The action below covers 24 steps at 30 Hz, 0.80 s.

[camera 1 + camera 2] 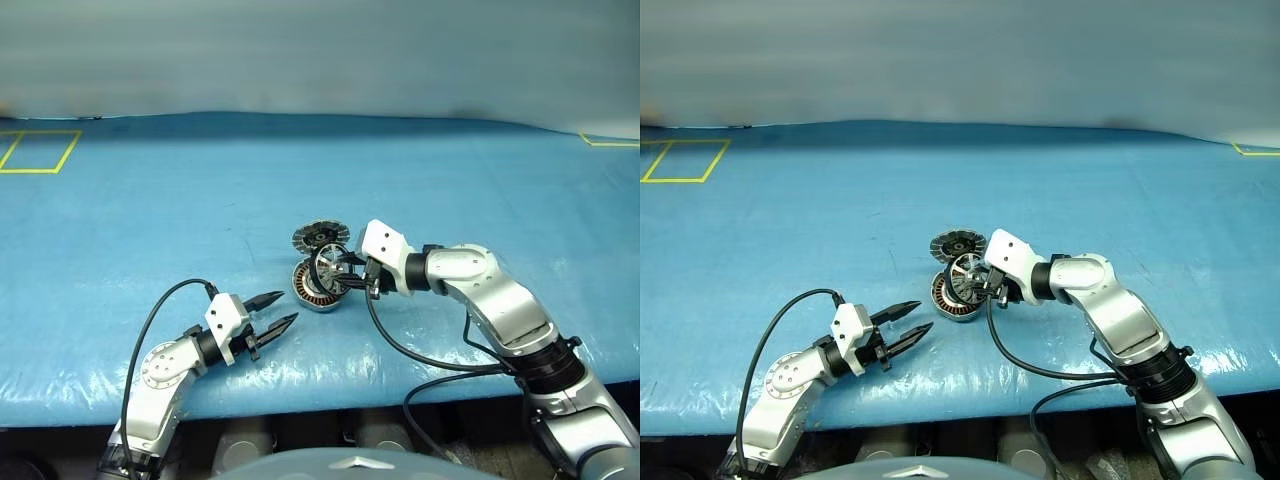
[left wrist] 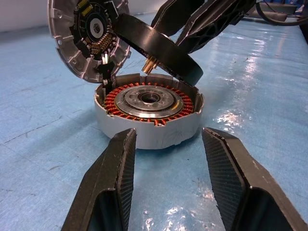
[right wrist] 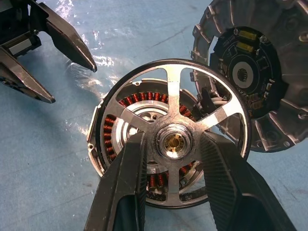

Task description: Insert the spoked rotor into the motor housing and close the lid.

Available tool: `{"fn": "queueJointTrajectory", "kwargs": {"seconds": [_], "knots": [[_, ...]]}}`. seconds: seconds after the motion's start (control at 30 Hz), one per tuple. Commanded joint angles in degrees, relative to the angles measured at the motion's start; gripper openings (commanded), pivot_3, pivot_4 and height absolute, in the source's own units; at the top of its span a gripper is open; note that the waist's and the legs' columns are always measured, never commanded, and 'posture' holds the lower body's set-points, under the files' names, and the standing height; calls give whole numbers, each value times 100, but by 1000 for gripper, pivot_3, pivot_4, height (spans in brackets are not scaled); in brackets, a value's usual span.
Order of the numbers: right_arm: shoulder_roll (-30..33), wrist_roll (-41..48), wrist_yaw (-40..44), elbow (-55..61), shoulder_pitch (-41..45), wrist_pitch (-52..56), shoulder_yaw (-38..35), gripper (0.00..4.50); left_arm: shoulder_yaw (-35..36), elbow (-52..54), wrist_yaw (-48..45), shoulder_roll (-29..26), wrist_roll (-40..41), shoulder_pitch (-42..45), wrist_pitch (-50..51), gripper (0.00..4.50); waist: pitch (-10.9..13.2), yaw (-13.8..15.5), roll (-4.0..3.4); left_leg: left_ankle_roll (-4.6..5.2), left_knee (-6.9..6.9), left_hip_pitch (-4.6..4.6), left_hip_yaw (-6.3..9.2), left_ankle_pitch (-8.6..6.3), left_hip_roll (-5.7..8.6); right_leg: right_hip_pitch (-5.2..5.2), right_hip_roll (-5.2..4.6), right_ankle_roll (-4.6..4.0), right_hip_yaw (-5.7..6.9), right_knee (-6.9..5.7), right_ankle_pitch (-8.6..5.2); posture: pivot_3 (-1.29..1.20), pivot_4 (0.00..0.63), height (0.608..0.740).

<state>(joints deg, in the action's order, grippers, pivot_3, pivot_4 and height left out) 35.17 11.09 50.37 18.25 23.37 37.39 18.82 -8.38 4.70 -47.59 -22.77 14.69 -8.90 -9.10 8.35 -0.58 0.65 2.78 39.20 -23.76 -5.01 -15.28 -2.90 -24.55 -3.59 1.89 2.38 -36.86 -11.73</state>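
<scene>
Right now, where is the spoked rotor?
The spoked rotor is held in the right end effector, tilted just above the open motor housing, beside the raised lid.

Head views look down; wrist views close on motor housing (image 2: 149,118).

No legible text, label, brand or number appears on any surface. The blue table cover (image 1: 150,210) bears yellow taped outlines (image 1: 38,151), plain rectangles without lettering. Small components on the lid (image 3: 260,72) circuit board may carry markings, but none can be read.
</scene>
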Motion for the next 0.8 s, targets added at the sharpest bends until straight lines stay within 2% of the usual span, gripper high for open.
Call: {"fn": "queueJointTrajectory", "kwargs": {"seconds": [0.03,0.63,0.67,0.8], "knots": [[27,74,186,136,-6,-27,92,1299,9,104,-35,-36,5,-2,-70,2317,0,-1,0,0,0,0,0,0,0,0,0,0,0,0,0,0,150,740],[69,12,228,146,-57,-78,161,1299,-41,29,-103,-16,-7,30,-43,2317,1,9,-1,1,-1,-2,1,-1,3,-1,-4,-2,1,1,-1,0,150,740],[65,-18,206,139,-61,-98,174,2038,-43,15,-103,-10,-12,38,-49,2317,1,9,-1,1,-1,-2,1,-1,3,-1,-4,-2,2,1,-1,0,150,740],[28,146,283,198,-44,36,120,3230,-40,-14,-114,5,-6,61,-54,2317,1,6,-1,1,-1,-3,1,-1,2,-2,-4,-2,2,1,-1,0,150,740]]}}
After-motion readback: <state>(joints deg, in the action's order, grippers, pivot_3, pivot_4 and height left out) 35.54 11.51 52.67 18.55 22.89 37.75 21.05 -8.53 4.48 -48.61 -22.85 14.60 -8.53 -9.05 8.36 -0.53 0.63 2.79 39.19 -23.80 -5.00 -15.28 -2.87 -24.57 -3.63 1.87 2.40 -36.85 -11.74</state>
